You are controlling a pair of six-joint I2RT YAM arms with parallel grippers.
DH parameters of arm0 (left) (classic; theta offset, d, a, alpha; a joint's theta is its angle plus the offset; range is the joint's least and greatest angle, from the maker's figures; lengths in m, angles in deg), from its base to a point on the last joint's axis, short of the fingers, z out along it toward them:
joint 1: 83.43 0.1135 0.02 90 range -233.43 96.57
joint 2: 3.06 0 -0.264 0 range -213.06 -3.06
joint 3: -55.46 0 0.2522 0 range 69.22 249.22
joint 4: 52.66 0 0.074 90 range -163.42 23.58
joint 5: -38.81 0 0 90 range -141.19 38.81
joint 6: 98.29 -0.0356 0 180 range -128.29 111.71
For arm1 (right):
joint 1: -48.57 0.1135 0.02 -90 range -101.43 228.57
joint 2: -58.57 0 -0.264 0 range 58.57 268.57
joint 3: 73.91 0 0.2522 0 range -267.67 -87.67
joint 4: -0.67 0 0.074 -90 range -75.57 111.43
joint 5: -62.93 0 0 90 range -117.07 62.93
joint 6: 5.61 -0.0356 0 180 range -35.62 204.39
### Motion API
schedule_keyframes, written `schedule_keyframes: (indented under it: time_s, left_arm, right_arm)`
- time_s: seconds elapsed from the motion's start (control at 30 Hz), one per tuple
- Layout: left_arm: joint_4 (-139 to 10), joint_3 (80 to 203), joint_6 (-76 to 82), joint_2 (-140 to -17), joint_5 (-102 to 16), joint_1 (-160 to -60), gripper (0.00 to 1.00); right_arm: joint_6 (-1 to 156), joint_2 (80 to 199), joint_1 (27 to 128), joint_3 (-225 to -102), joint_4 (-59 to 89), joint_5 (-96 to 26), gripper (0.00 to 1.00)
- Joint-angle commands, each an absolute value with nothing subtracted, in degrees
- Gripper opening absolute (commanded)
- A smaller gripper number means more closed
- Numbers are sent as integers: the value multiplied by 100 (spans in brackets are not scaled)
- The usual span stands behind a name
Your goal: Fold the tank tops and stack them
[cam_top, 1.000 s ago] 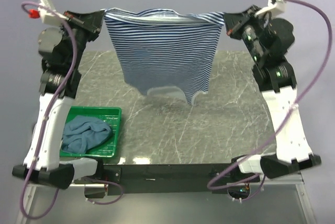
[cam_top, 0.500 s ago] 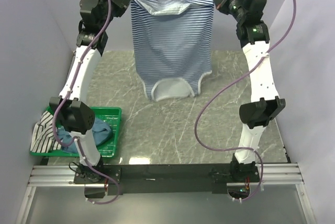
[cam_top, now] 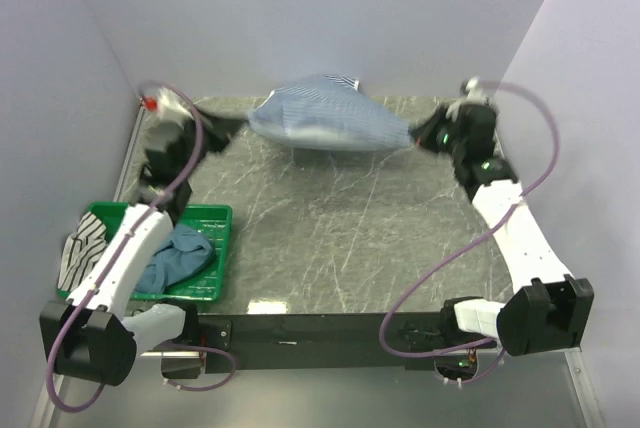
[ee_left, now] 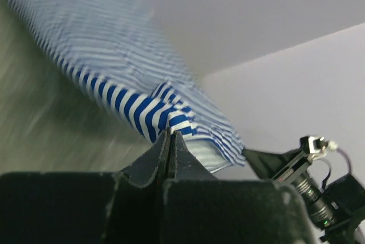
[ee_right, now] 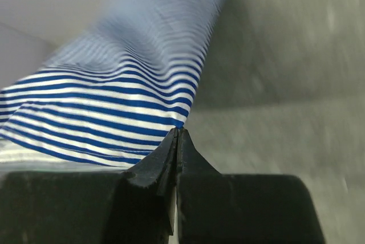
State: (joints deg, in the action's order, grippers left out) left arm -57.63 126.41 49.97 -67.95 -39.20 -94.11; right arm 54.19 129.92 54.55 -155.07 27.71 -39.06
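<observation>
Navy-striped tank top (cam_top: 325, 113) billows low over the far tabletop (cam_top: 340, 238), stretched between my left pincer (ee_left: 170, 141) and right pincer (ee_right: 177, 135), each clenched on a corner. I judge I'm spreading it for folding; next, lower it evenly and taut, then release

Soft, even overhead light. The striped tank top (cam_top: 325, 118) is motion-blurred in all 3 views, sharpest at its pinched corners; faint shadow under it, white glare on the table (cam_top: 400, 238) well in front.
</observation>
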Motion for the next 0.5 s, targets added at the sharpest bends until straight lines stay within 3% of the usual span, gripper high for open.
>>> schedule_keyframes:
  time_s: [0.0, 0.1, 0.13, 0.17, 0.2, 0.27, 0.33, 0.47]
  left_arm:
    - [-6315, 10963, 5332, -6662, -4063, -9791, 1]
    - [-6474, 10124, 5437, -6433, -4292, -10206, 5]
    - [-6528, 9739, 5594, -6389, -4345, -10285, 10]
    - [-6502, 9578, 5630, -6362, -4258, -10329, 14]
    - [-6624, 9437, 5666, -6318, -4266, -10417, 25]
    - [-6949, 9506, 5605, -6195, -4519, -10496, 36]
    - [-7474, 9820, 5421, -6169, -4766, -10611, 42]
    - [-8362, 10603, 5042, -6651, -5319, -10821, 45]
  right_arm:
    - [5406, 12871, 5472, -14097, 2885, -3499, 0]
    - [5389, 13001, 5472, -13076, 2770, -3393, 3]
    - [5380, 13054, 5472, -12778, 2692, -3410, 18]
    - [5328, 13098, 5472, -12653, 2656, -3471, 26]
    - [5301, 13125, 5481, -12461, 2612, -3498, 40]
    - [5239, 13090, 5499, -12336, 2524, -3507, 50]
    - [5231, 12976, 5481, -12275, 2594, -3332, 56]
    - [5213, 12879, 5481, -12292, 2682, -3147, 57]
